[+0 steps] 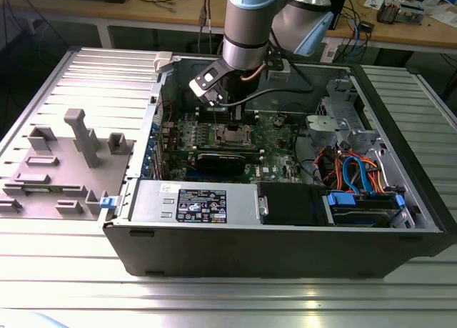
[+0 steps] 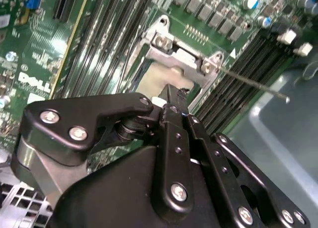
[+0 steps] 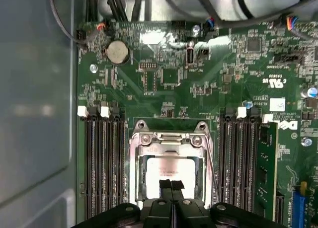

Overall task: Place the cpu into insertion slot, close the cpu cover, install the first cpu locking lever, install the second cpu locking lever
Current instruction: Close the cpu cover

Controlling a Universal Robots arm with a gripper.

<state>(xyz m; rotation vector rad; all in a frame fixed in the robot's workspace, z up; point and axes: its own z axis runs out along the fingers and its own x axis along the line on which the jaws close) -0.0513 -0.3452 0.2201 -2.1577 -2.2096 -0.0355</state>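
The claw [image 3: 171, 184] is clenched, its tips together right above the cpu [image 3: 156, 171]; the cpu lies in its socket [image 1: 232, 133], framed by the cpu cover [image 3: 169, 138]. The socket sits mid-frame in the exterior view.

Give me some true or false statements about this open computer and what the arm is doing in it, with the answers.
1. The cpu lies in the socket, framed by the cpu cover. True.
2. The end effector has its fingers spread wide apart. False: they are together, right at the cpu.
3. A round coin battery sits on the green motherboard. True.
4. The grey fixture lies inside the computer case. False: it lies outside the case, on the exterior view's left.
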